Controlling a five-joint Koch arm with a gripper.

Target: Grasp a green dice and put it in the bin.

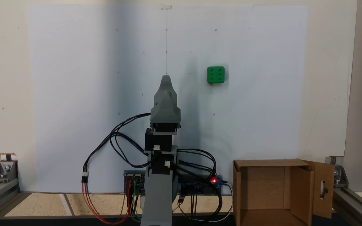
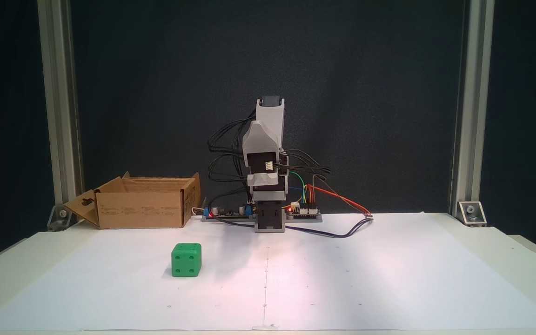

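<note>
One gripper (image 1: 166, 78), folded at rest above the base; from above only a single grey tip shows, the jaws stacked one behind the other, so I cannot tell how far open it is. Nothing is in it. In the front fixed view the arm (image 2: 268, 163) stands upright and tucked, cables looped around it.

Dice (image 1: 216, 75): on the white sheet, right of the gripper tip in the view from above and a little beyond it, apart from it; six face up. In the front view the dice (image 2: 186, 260) sits left of the arm, well forward of the base, square to the sheet edges.

Bin (image 1: 272, 191): back beside the base, on the same side as the dice, open top, slotted flap splayed outward.

Step in hand, as judged: reach to the dice; not yet begun.
- Swing the base toward the dice before extending.
- Open the jaws wide before descending.
- Line the jaws across two flat faces, not the corners; rounded corners may slip.
- Come down from straight above, to avoid nudging the dice.
- Lift clear of the bin wall before carrying over.
</note>
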